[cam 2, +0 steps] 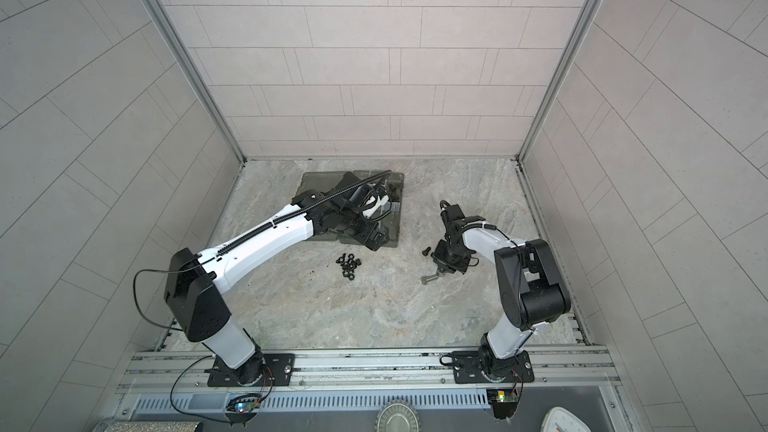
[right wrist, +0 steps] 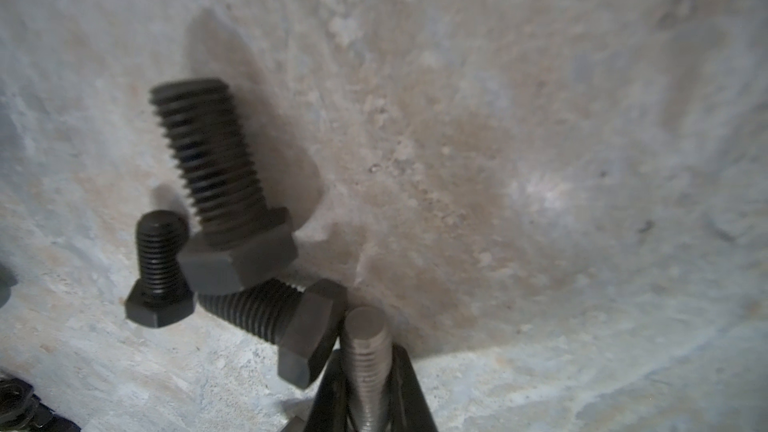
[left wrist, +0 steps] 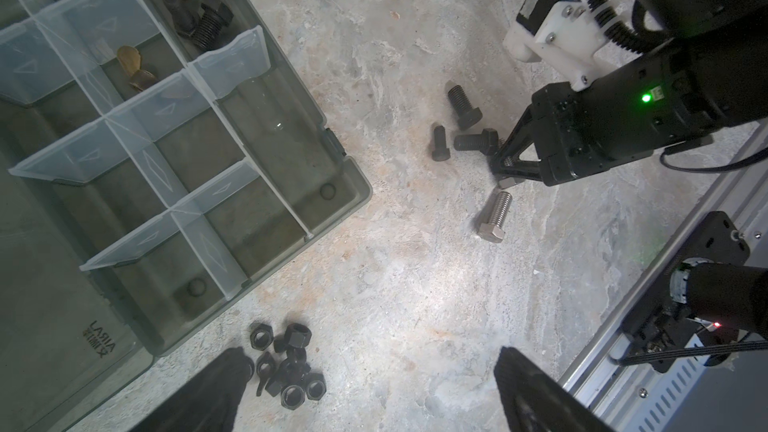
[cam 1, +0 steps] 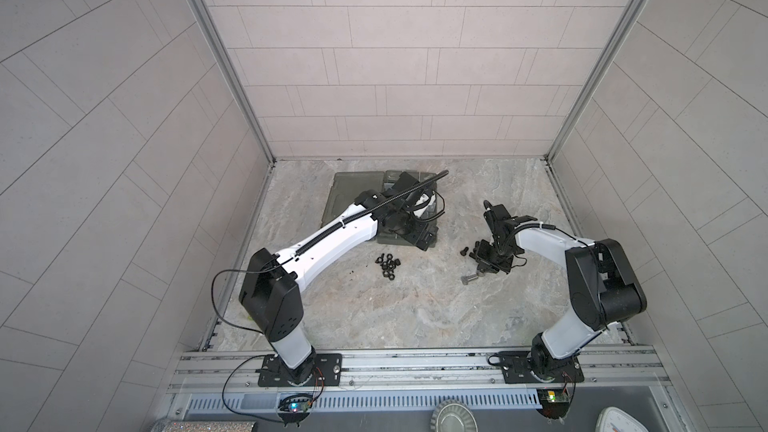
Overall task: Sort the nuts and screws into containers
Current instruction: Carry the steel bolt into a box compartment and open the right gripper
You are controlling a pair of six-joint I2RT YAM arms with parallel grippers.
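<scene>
Right gripper (left wrist: 500, 171): clenches a silver screw (right wrist: 366, 338), shank running along the fingers, threaded end poking out past the tips. Just beside the jaws: three loose black screws (right wrist: 212, 168) in a close huddle on the table (right wrist: 540, 160). Also a second silver screw (left wrist: 494, 216), lying flat nearby, thread end toward the tips.

Left gripper (left wrist: 374, 355): hangs released, jaws spread wide, holds nothing. Hovers above the table near the pile of black nuts (left wrist: 291, 363), by the near corner of the organizer box (left wrist: 347, 184).

Farther out: a compartment (left wrist: 232, 56) along the box's outer wall, with sorted black screws (left wrist: 195, 14) inside. Probably the drop spot for the held screw; lies across bare table from the right jaws, toward the left arm's side. Calls for a carry with the shank kept along the fingers. Nuts nearer the left arm, loose screws nearer the right.
</scene>
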